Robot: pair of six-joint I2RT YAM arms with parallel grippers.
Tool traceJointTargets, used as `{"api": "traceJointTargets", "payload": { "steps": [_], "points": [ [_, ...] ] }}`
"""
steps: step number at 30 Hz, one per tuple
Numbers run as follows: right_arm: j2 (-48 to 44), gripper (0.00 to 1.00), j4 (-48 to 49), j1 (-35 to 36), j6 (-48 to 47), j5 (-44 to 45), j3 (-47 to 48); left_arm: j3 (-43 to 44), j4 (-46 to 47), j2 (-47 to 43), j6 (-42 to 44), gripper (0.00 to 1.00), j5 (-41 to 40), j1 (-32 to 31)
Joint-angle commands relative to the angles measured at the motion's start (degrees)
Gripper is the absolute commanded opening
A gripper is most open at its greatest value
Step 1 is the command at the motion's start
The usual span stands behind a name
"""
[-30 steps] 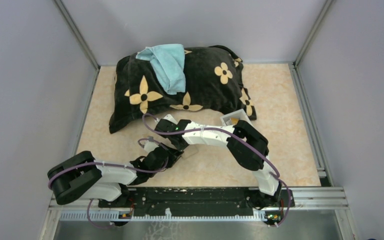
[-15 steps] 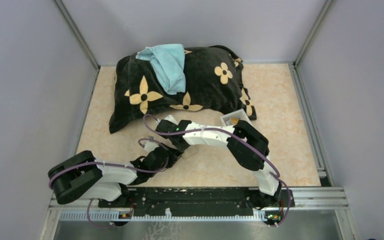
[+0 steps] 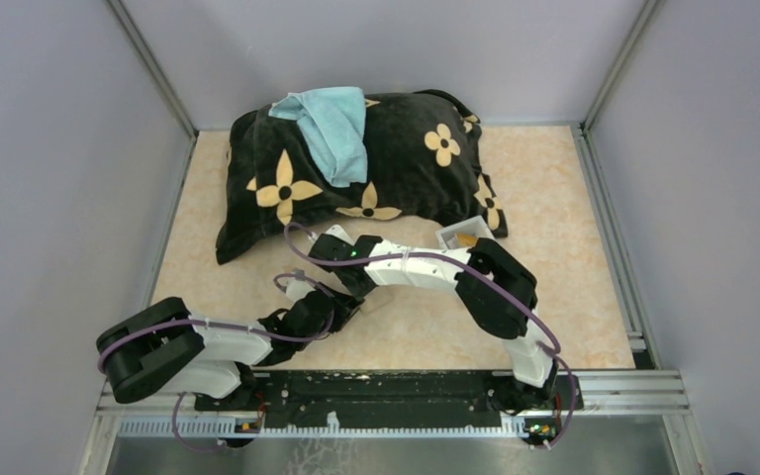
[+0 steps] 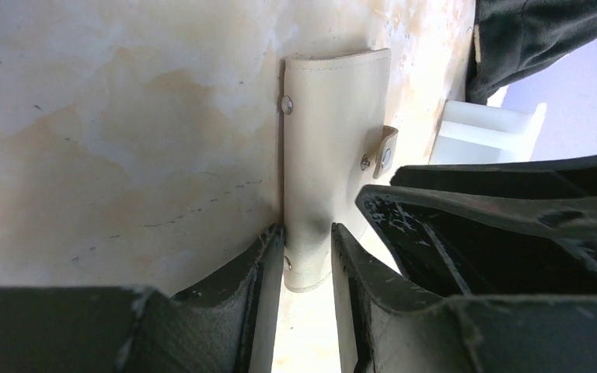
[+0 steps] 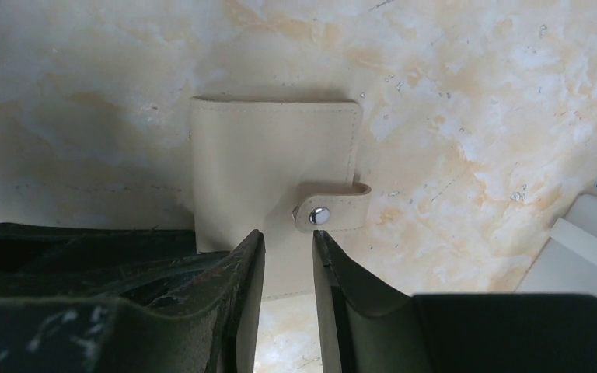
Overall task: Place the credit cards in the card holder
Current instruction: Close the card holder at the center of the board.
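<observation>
The tan card holder [image 5: 272, 167] lies closed on the marbled table, its snap tab [image 5: 330, 211] unfastened. My right gripper [image 5: 288, 237] hovers over its near edge, jaws open with nothing between them. My left gripper [image 4: 307, 233] is shut on the card holder [image 4: 334, 140] at its near end, one finger on each side. In the top view both grippers meet at the table's middle, left gripper [image 3: 339, 309] below right gripper [image 3: 354, 287], hiding the holder. A gold-yellow credit card [image 3: 466, 238] lies in the white tray [image 3: 450, 237].
A black pillow with tan flowers [image 3: 396, 168] fills the back of the table, with a light blue cloth [image 3: 332, 129] draped on it. The white tray [image 4: 486, 132] stands just right of the holder, close to the right arm's elbow [image 3: 495, 287].
My right gripper's jaws have parted over the card holder, and the right arm has shifted slightly. The left arm and its grip are unchanged.
</observation>
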Motion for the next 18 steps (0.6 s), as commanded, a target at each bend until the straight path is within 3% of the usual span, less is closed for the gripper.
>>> {"api": "traceJointTargets", "payload": {
  "steps": [1,10,18],
  "points": [
    [-6.09,0.31,-0.02,-0.29,0.71,-1.2,1.28,-1.33,-9.44,2.39,2.19,0.38,1.04,0.31],
    [-13.03,0.33,2.04,-1.77,3.01,-0.72,-2.63,-0.15,-11.96,1.56,2.68,0.37,0.42,0.39],
    [-18.93,0.35,12.21,-12.23,5.01,-12.01,-12.95,1.13,-15.15,0.96,3.14,0.38,0.34,0.56]
  ]
}}
